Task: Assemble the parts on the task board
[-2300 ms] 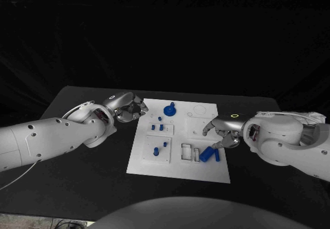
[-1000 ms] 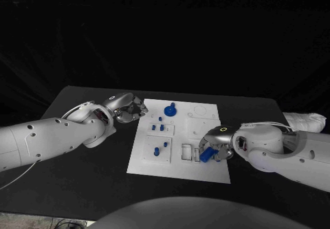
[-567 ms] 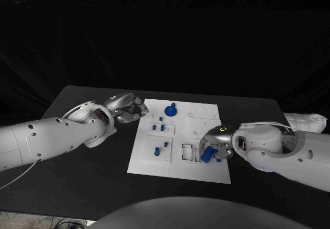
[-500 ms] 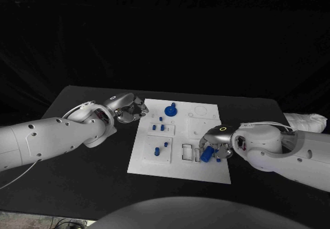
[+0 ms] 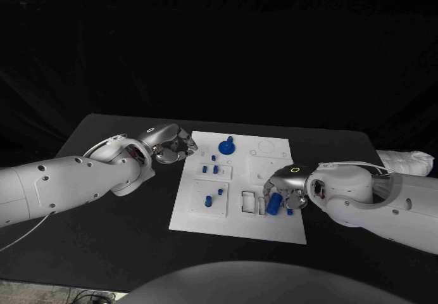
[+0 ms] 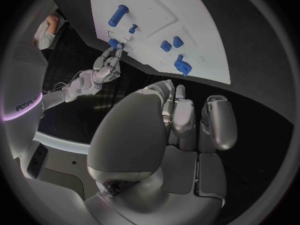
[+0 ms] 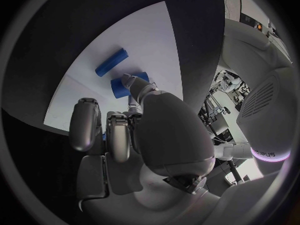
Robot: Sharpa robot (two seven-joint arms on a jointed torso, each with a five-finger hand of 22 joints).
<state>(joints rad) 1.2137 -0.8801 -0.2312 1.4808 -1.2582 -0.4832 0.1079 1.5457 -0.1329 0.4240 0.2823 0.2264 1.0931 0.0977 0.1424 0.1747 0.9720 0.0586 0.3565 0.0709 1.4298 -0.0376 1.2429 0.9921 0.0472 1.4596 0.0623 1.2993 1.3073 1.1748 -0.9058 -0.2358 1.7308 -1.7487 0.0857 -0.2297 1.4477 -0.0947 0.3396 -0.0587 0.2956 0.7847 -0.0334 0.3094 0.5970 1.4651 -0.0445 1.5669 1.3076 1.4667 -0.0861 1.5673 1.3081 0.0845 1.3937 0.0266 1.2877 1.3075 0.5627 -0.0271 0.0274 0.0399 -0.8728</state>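
The white task board (image 5: 239, 225) lies mid-table. My right hand (image 5: 290, 183) is down over its near right part and has a thick blue cylinder (image 5: 275, 202) (image 7: 122, 87) at its fingertips. A thinner blue stick (image 5: 289, 209) (image 7: 111, 63) lies loose beside it. A blue round knob (image 5: 225, 147) stands at the board's far end, with small blue pegs (image 5: 209, 169) below it and two more blue pieces (image 5: 207, 201) on the near left plate. My left hand (image 5: 169, 144) hovers at the board's far left edge, fingers curled in, holding nothing.
Empty white rectangular sockets (image 5: 248, 201) lie just left of the cylinder. Black table (image 5: 109, 228) surrounds the board on all sides. In the left wrist view the board (image 6: 187, 20) shows with my right hand (image 6: 107, 67) beyond it.
My right hand came down from the board's right edge onto the blue cylinder; the cylinder turned from slanted to nearly lengthwise. The left hand stayed put.
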